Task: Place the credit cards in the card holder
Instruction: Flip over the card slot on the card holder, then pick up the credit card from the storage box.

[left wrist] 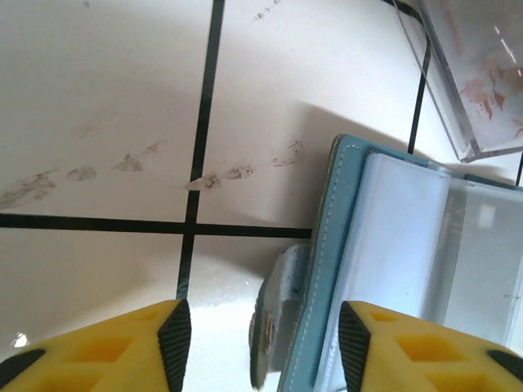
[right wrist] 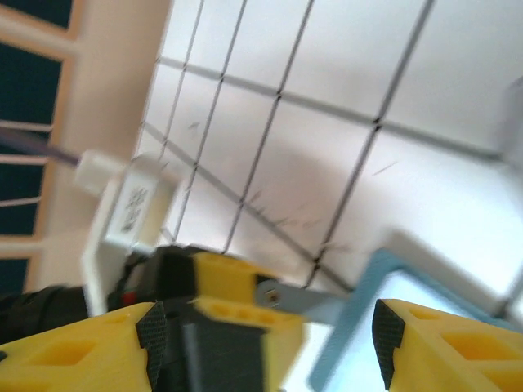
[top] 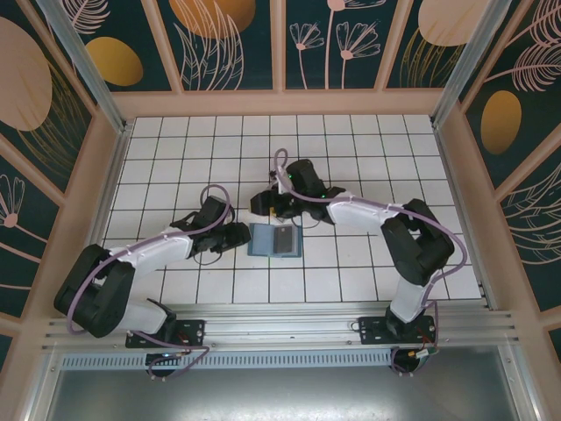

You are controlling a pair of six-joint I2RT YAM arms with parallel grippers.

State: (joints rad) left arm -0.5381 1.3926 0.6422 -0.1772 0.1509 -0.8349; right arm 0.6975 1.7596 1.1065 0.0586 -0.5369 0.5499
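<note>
In the top view, the flat teal-blue bifold card holder (top: 260, 241) is lying open on the white tiled table (top: 351, 140), between the two arms. One dark grey rectangular credit card (top: 285, 239) is resting on its light-blue inside, right of the fold. Whether it is tucked into a pocket or merely lying on top I cannot tell. The left gripper (top: 238, 235) is sitting at the holder's left edge, and the right gripper (top: 276, 209) is hanging over its far edge.

In the left wrist view, the left gripper (left wrist: 263, 339) is standing wide open, and the holder's (left wrist: 384, 237) stitched edge and small strap tab are lying in the gap between its yellow fingers. A clear plastic box (left wrist: 474, 65) with pinkish contents is sitting just beyond the holder.

In the blurred right wrist view, the right gripper (right wrist: 270, 335) is also spread wide and is carrying nothing. Below it, a corner of the holder (right wrist: 372, 282) is showing beside a yellow finger (right wrist: 233, 269) of the left gripper.

As I judge it, the task is partly done at most: the holder is open and one card is at it, but the remaining cards are waiting to be fetched and slotted.
</note>
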